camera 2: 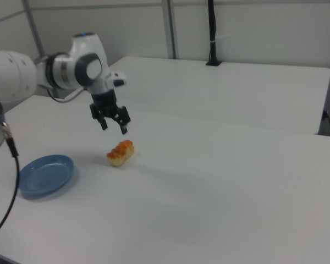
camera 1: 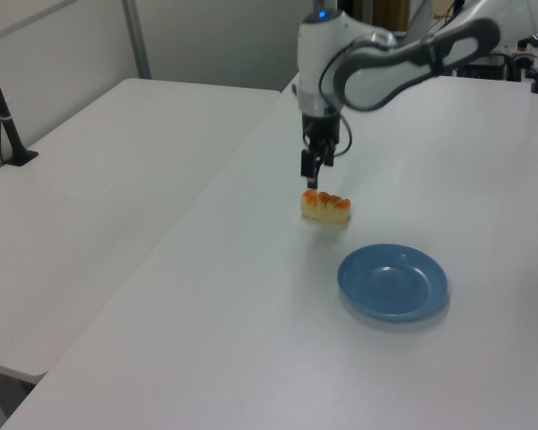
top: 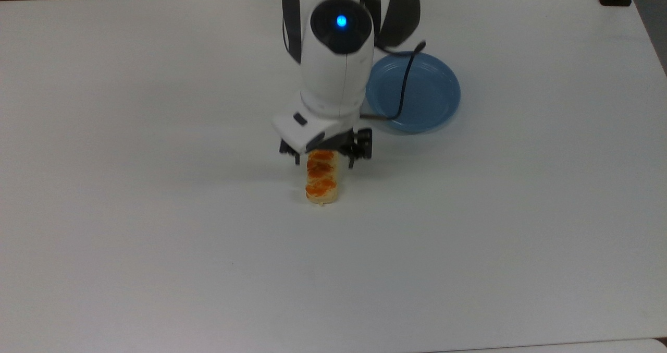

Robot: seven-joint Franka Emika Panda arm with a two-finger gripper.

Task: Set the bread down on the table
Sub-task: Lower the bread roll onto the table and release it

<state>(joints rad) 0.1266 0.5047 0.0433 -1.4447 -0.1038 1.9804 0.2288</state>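
Observation:
The bread (top: 322, 178), a small tan loaf with orange-brown glazed bumps, lies flat on the white table (top: 156, 238) to the top view's left of the blue plate (top: 422, 95). My gripper (top: 324, 160) hangs open just above the loaf's far end, touching nothing. The left view shows the gripper (camera 1: 310, 175) a short way above the bread (camera 1: 326, 206), with the plate (camera 1: 393, 282) nearer the camera. In the right view, the fingers of the gripper (camera 2: 114, 128) are spread apart above the bread (camera 2: 121, 152), and the plate (camera 2: 45, 174) sits empty at the right view's left.
A black cable (top: 404, 89) loops from my wrist over the plate. A second white table (camera 1: 90, 206) stands alongside, with a black post (camera 1: 4, 116) on it. A table (camera 2: 236, 88) stands behind in the right view.

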